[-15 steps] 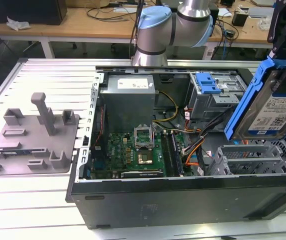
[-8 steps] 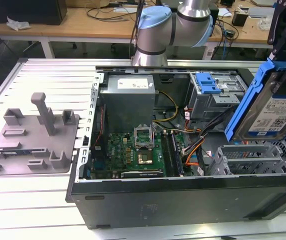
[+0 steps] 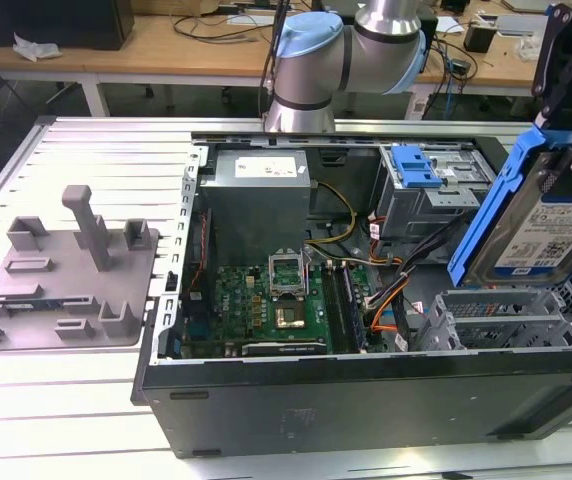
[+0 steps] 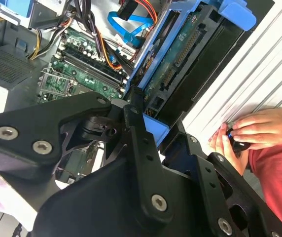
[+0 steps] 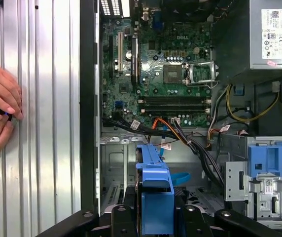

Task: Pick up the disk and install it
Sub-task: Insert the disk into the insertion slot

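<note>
Slatted table (image 3: 56, 405) bears computer case (image 3: 366, 400) and grey stand (image 3: 66, 275).

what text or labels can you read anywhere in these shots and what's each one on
Nothing here can be quoted reliably.
On the disk, a white-and-blue label: print too small to read.
On the power supply, a white sticker: print too small to read.
On the motherboard, white markings: too small to read.

Exterior view high above computer case (image 3: 366, 400); both wrist views close over motherboard (image 5: 156, 64) (image 4: 89, 55).
</note>
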### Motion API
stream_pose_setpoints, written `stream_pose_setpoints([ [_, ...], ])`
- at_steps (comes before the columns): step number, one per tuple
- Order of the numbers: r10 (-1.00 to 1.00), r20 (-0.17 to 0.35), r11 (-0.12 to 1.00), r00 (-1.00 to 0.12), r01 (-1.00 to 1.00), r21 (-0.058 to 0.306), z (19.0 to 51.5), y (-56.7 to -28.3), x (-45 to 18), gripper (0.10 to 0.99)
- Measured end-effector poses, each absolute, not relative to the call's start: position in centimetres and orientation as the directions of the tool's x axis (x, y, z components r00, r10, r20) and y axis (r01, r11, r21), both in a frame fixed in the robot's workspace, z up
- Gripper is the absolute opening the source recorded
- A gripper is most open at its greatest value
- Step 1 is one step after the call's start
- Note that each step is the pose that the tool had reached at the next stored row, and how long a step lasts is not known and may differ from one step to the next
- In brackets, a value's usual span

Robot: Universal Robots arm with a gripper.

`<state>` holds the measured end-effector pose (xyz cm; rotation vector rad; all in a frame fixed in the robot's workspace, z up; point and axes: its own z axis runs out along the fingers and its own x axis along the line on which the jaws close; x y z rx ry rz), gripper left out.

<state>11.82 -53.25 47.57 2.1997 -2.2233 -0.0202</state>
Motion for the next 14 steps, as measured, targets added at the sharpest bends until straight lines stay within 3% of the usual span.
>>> stream_pose_setpoints([
  [14, -1.000, 0.001, 0.011, -0.011, -1.000, 0.019, 46.99, -53.33, 11.97, 0.369],
])
